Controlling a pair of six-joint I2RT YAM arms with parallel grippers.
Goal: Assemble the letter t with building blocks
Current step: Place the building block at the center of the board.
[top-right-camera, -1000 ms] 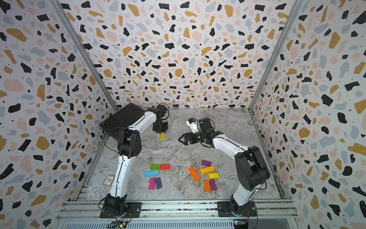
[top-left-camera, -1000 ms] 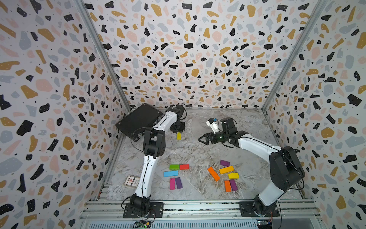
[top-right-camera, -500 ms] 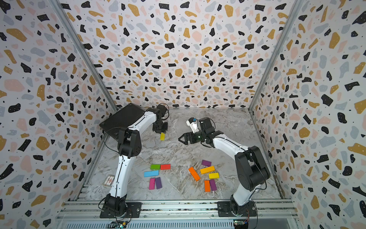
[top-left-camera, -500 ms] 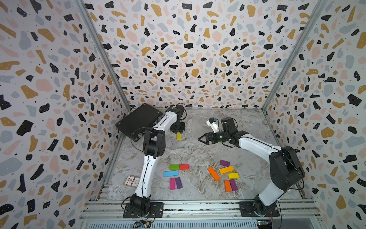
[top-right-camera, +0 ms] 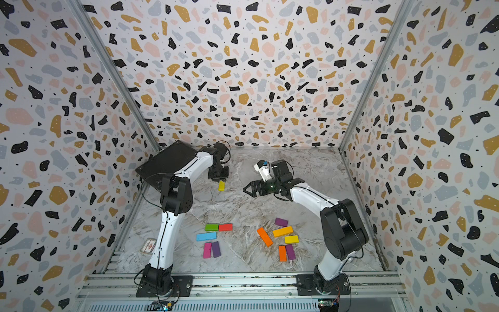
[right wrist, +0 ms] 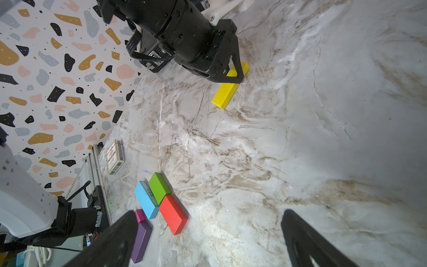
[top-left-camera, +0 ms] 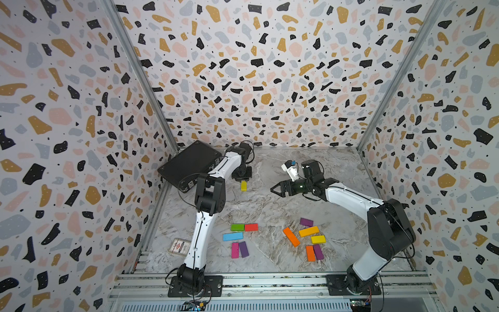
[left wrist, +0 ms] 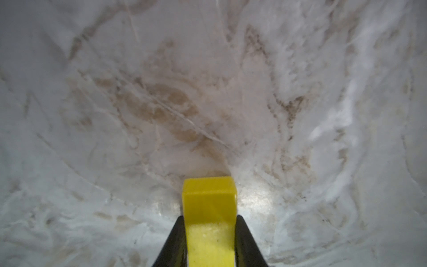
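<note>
Ann: Look far left. By the black case [top-left-camera: 189, 164] at the table's [top-left-camera: 270, 210] back left corner, your left gripper [top-left-camera: 242, 177] pinches the middle of a yellow block [top-left-camera: 243, 185]. The block looks flat on the table.

Ben: You hold it around the middle. If you lift fast, it could swing or slip out. If you carry it low, it could bump the green block [top-left-camera: 237, 227], the red block [top-left-camera: 251, 227] and the blue block [top-left-camera: 232, 236] near the front edge.

Ann: No letter t is made yet. In the middle, your right gripper [top-left-camera: 275, 189] hangs over the table, spread wide, holding nothing.

Ben: If it dips, it could knock the orange block [top-left-camera: 291, 237] and its pile, front right.

Ann: Your left wrist view shows black fingers [left wrist: 174, 245] tight on the yellow sides. The top views cannot show that.

Ben: Your right wrist view shows how much block sticks out.
</note>
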